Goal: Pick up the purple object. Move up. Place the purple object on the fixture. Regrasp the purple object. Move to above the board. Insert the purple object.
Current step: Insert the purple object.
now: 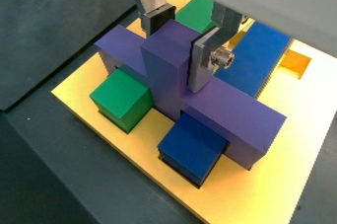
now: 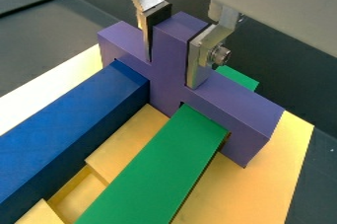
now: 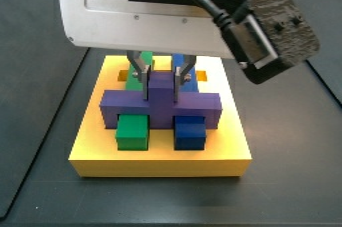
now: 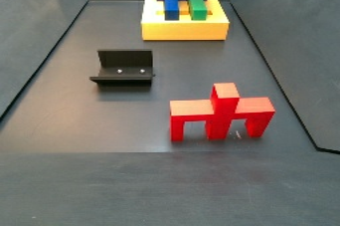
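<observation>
White-cased pincer (image 3: 162, 68), silver fingers (image 1: 207, 56), dark pads.

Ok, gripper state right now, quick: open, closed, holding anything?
Gripper: over the board, shut on the purple object, fingers clamping its central stem.

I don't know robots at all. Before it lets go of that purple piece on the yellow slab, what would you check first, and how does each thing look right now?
1. Pincer astride the purple object's stem: ok.
2. Purple object sits across the green bar and blue bar: ok.
3. Fully seated in the board: cannot tell.
4. Purple object level, not tilted: ok.
5. Fixture and red piece far from the board: ok.
</observation>
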Available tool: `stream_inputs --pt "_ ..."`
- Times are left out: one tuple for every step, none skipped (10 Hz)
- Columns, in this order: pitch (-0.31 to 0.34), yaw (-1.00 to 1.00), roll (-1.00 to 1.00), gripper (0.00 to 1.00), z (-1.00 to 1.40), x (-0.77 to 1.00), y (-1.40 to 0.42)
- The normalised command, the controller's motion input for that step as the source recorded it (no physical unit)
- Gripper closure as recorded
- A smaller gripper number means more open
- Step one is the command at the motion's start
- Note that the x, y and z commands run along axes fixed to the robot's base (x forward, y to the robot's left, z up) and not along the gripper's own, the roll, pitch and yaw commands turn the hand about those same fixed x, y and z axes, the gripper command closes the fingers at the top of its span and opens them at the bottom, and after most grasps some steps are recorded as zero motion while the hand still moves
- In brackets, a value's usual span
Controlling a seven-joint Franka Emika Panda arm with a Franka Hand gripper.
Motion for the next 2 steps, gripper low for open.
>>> stream_inputs --pt "-0.126 -0.14 0.07 1.0 -0.37 -0.14 -0.01" --pt "0.0 0.0 0.0 1.0 0.0 0.0 0.0"
